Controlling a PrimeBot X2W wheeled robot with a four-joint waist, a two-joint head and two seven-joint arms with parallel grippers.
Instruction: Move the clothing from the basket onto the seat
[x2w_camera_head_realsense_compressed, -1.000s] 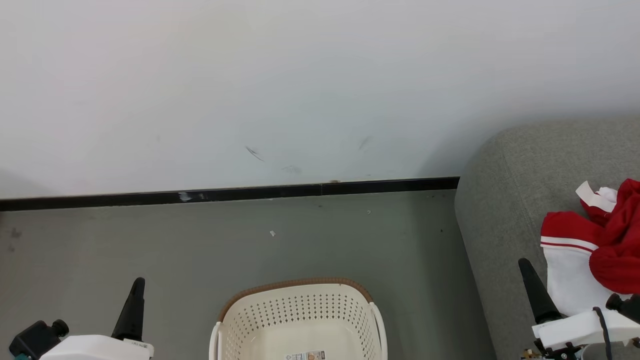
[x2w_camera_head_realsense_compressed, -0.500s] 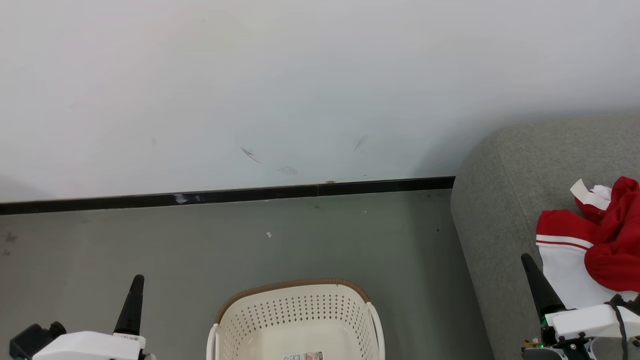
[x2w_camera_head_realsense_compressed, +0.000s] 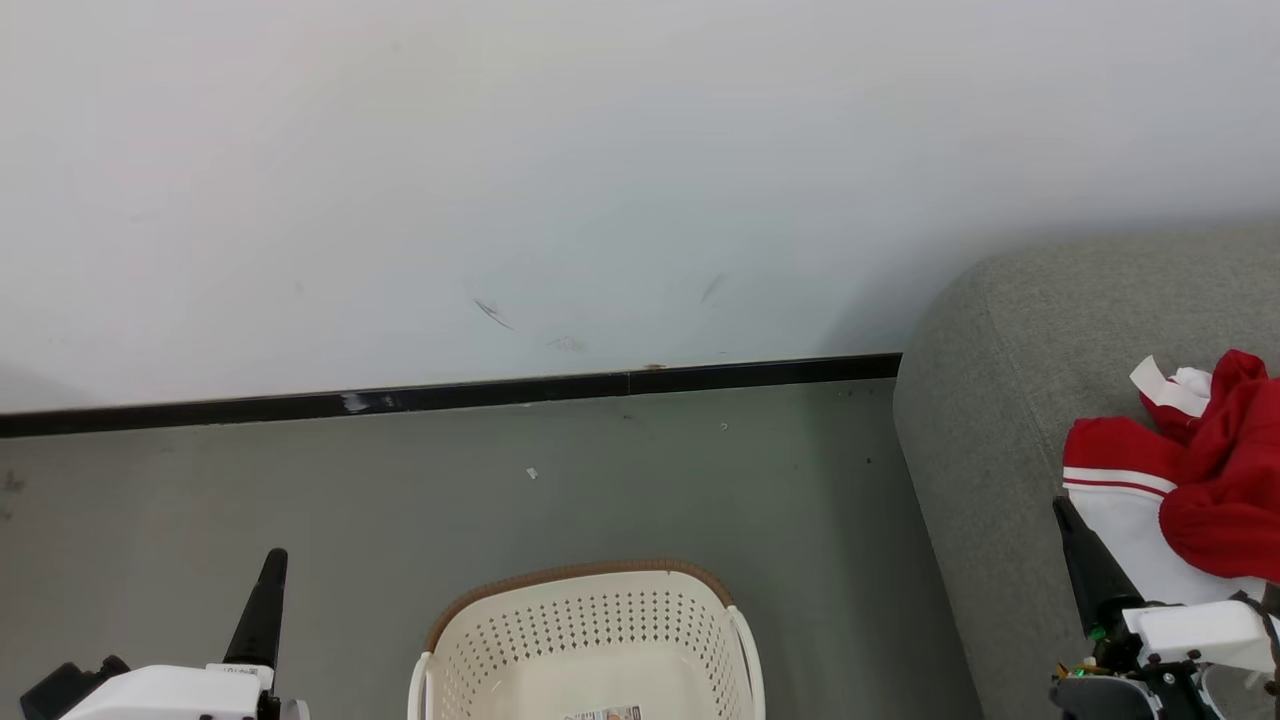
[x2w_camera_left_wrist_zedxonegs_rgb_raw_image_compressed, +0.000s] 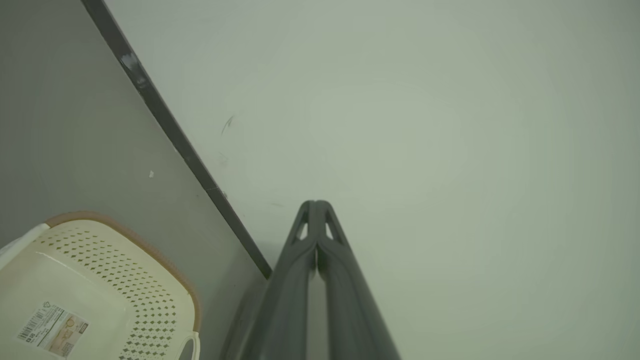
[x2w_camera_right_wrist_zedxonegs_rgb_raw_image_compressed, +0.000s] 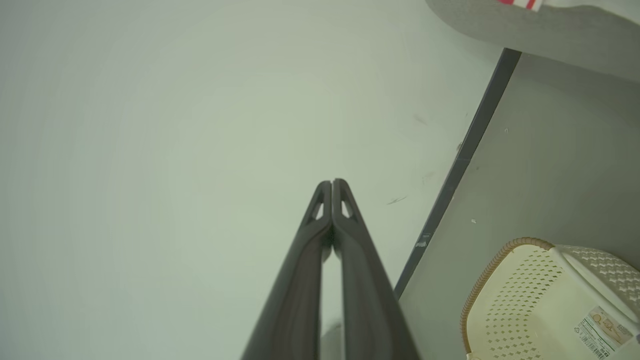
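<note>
Clothing (x2w_camera_head_realsense_compressed: 1190, 480) lies heaped on the seat (x2w_camera_head_realsense_compressed: 1000, 400), far right, close to its left edge. Basket (x2w_camera_head_realsense_compressed: 580, 640) stands near centre, well apart from the seat; its visible bottom shows a label, no cloth. Left gripper (x2w_camera_left_wrist_zedxonegs_rgb_raw_image_compressed: 316, 205) and right gripper (x2w_camera_right_wrist_zedxonegs_rgb_raw_image_compressed: 332, 182): fingers pressed together, holding nothing. Judged: transfer not yet done. Next move needs a grasp of the clothing, to put it into the basket. Open floor between basket, wall and seat edge.

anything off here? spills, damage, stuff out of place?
Nothing serious. The clothing lies crumpled on the seat; the basket stands upright with a label showing inside. Minor: dark scuff marks on the wall, a white speck on the floor. Left end effector and right end effector are shut, empty.
</note>
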